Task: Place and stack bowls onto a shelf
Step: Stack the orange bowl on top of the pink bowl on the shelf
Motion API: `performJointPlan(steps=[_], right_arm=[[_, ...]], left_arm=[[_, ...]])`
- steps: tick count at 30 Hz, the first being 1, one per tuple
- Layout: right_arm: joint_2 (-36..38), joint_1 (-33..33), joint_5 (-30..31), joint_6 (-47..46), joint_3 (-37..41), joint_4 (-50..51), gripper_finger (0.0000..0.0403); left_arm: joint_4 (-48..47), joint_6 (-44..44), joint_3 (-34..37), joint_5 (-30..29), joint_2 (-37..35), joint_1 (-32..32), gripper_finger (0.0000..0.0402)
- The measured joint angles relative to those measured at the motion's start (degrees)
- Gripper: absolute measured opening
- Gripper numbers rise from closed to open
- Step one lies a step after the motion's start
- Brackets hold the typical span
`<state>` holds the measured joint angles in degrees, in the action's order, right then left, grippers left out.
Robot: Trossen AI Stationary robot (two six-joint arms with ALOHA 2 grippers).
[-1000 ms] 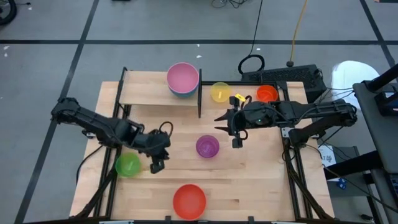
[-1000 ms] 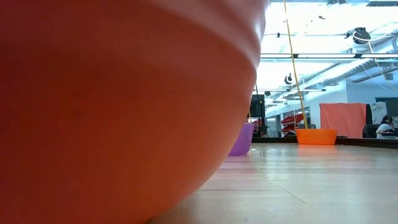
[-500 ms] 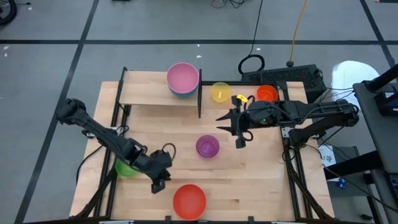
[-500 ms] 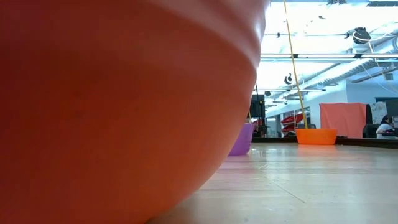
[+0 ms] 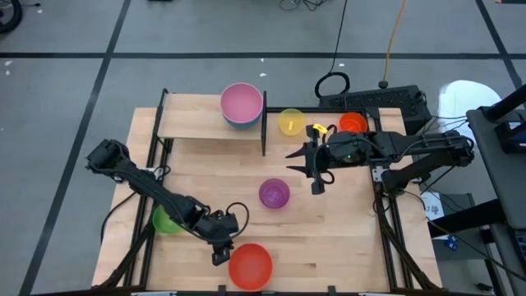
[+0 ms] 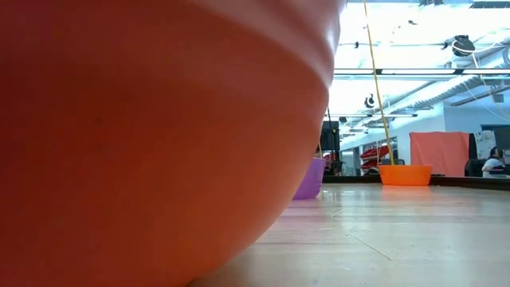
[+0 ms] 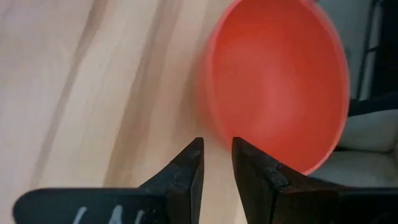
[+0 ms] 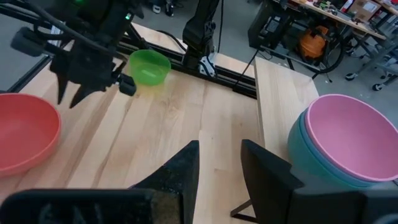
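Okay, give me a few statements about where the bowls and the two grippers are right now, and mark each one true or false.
1. The pink bowl sits nested in a teal bowl on the shelf. True.
2. The left gripper is clamped on the green bowl. False: it is empty, its fingers slightly apart, right beside the red bowl.
3. The purple bowl stands on the table, not on the shelf. True.
4. The right gripper holds the yellow bowl. False: it is empty, above the table near the purple bowl.
5. The orange bowl is stacked inside the red bowl. False: it stands alone near the table's far right corner.
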<state>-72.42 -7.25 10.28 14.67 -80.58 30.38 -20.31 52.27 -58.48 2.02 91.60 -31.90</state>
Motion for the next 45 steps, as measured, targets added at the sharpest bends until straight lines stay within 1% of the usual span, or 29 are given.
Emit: performJointPlan(steps=[5, 21, 45], right_arm=[[0.0, 0.0, 0.0, 0.0, 0.0, 0.1, 0.0114], [0.0, 0.0, 0.0, 1.3, 0.0, 0.3, 0.0114], [0.0, 0.0, -0.1, 1.5, 0.0, 0.3, 0.0114]], left_arm=[[4.9, 0.3, -0.1, 0.1, 1.7, 0.0, 0.0088], [3.6, -2.1, -0.1, -2.1, 2.6, 0.0, 0.0088], [5.4, -5.0, -0.1, -2.1, 5.9, 0.8, 0.0088]])
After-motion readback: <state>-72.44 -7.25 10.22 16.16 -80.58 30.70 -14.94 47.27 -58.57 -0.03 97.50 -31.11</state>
